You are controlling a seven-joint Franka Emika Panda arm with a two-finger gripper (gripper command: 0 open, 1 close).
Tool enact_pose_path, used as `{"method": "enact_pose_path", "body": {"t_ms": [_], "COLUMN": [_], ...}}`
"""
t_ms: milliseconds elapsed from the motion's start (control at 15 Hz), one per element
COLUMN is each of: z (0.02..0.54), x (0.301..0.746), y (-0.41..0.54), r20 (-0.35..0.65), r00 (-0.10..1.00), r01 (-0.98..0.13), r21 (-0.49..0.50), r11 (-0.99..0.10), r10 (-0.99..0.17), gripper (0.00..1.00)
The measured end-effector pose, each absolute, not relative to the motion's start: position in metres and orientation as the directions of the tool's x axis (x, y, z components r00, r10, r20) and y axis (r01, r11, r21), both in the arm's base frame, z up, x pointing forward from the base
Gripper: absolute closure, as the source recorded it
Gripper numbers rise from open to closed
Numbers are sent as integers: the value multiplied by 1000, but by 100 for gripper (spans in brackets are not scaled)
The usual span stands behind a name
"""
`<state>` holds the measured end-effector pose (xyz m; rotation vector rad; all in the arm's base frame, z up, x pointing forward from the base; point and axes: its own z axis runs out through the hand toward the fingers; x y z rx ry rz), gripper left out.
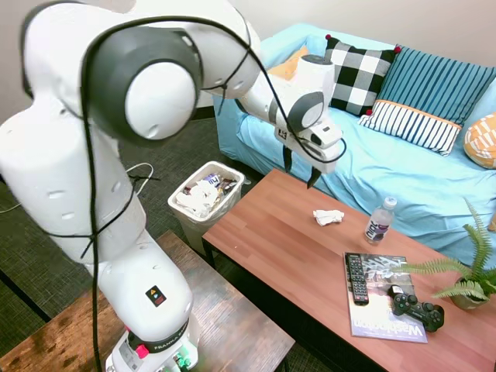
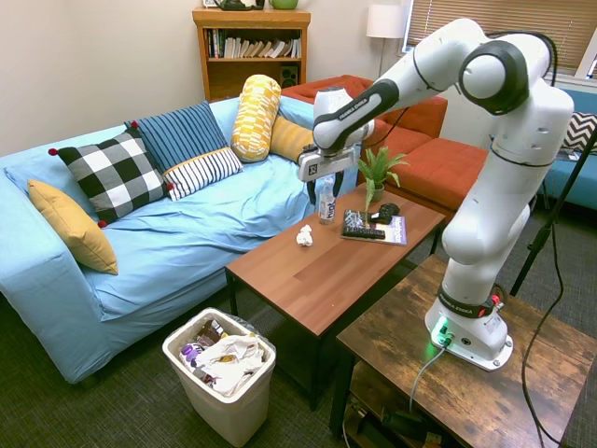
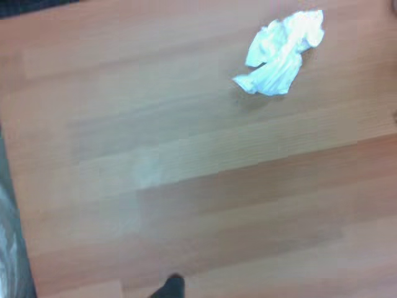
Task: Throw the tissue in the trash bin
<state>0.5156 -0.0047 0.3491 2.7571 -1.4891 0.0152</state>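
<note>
In the first exterior view the trash bin (image 1: 205,195) stands left of centre on the floor at the tabletop's (image 1: 287,256) left end, already part full. The gripper (image 1: 299,172) hangs above centre with its jaws spread and empty, over the sofa-side edge. The tissue (image 1: 328,217) lies just right of centre on the bare wood, near the bottle (image 1: 379,221); the reach should probably drift right and descend straight, straddling the wad so it isn't nudged toward that bottle.

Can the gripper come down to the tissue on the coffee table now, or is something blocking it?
Probably yes. The open gripper hangs above bare table, and the tissue lies alone; the water bottle stands apart from it.
</note>
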Motion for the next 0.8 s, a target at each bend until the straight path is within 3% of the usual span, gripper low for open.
{"method": "enact_pose_path", "body": {"t_ms": [400, 800], "z": [261, 189], "x": [604, 649], "y": [-35, -59], "r20": [-30, -30], "r00": [466, 389], "r01": [-881, -914], "r21": [69, 108], "r11": [-467, -390], "r10": [-884, -921], "gripper": [0, 0]}}
